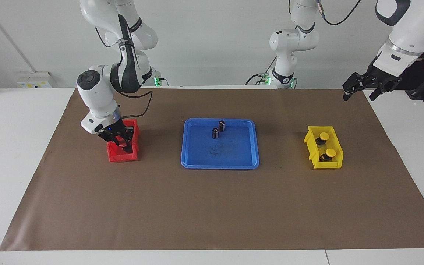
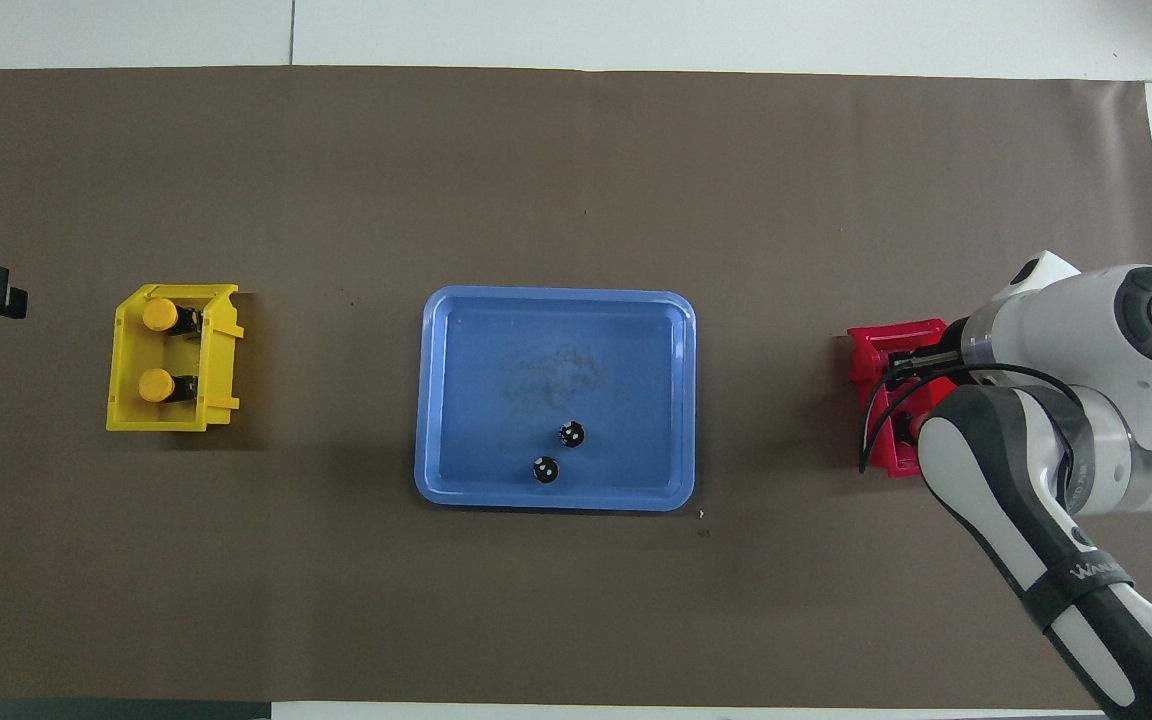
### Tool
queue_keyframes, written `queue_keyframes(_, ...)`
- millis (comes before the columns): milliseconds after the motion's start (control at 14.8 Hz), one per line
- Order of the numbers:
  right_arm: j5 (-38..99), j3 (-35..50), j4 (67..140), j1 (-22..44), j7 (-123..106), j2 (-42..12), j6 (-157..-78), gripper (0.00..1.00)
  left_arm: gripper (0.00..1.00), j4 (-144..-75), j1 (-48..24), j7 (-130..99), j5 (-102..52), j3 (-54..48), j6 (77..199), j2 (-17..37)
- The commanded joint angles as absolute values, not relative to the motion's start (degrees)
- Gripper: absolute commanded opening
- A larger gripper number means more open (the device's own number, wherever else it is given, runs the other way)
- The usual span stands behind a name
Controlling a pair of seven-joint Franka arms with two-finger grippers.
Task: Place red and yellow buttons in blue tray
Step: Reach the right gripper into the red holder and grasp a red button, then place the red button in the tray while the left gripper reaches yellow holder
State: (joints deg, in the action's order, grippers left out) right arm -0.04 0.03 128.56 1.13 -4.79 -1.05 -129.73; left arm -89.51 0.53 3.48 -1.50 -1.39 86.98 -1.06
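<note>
My right gripper [image 1: 123, 141] reaches down into the small red bin [image 1: 122, 158], and its fingertips are shut on a red button [image 1: 126, 144] whose cap shows between them. From overhead the right arm covers part of the red bin [image 2: 871, 345] and hides only part of the gripper. Two yellow buttons [image 1: 324, 136] [image 1: 331, 152] lie in the yellow bin [image 1: 335, 163], and both yellow buttons [image 2: 159, 315] [image 2: 156, 384] show from overhead too. The blue tray [image 1: 234, 154] [image 2: 496, 340] lies mid-table between the bins. My left gripper [image 1: 359, 95] waits open, raised over the mat's edge at the left arm's end.
Two dark cylinders without coloured caps [image 1: 222, 126] [image 1: 215, 133] stand in the tray near its rim toward the robots, seen from overhead as two dark cylinders [image 2: 571, 434] [image 2: 545, 469]. A brown mat [image 1: 212, 206] covers the table. The yellow bin [image 2: 126, 420] sits near the left arm's end.
</note>
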Motion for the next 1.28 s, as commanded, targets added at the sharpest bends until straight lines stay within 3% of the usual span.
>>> queue_keyframes(0,-0.2,0.4,120.6,0.8,-6.1,-2.4,-120.3,0.23,1.0,-93.0,1.2,3.5,-0.5,-1.4,86.1,-3.5)
queue_keyframes(270,-1.1,0.5,109.2,1.2,-5.9,-4.5,-107.6,0.23,1.0,-106.5,2.2,2.4,0.9,-1.3,104.8,-8.2)
queue_keyframes(539,-1.1,0.5,94.3,8.4,3.7,-9.7,-98.2,0.23,0.96,-108.0,2.2,2.5,0.9,-1.4,112.4,-1.6)
queue_keyframes(607,-0.7,0.5,93.3,10.8,7.2,-10.2,-98.5,0.24,0.95,-107.8,2.3,2.6,0.9,-1.3,114.1,0.9)
queue_keyframes(809,-0.4,0.6,90.4,19.7,20.4,-12.2,-101.2,0.24,0.72,-108.3,2.1,2.4,0.9,-1.4,118.9,6.1)
queue_keyframes(944,-0.3,0.6,90.4,25.2,27.3,-14.0,-105.3,0.24,0.64,-108.3,1.8,2.3,0.9,-1.4,120.4,7.7)
queue_keyframes(1079,-1.3,0.6,90.2,29.1,33.5,-16.4,-106.9,0.24,0.64,-109.5,1.8,2.1,0.8,-1.4,122.1,8.3)
queue_keyframes(1213,-1.7,0.5,84.9,32.7,37.8,-22.5,-108.5,0.24,0.71,-112.2,1.6,0.4,0.9,-1.4,125.2,8.3)
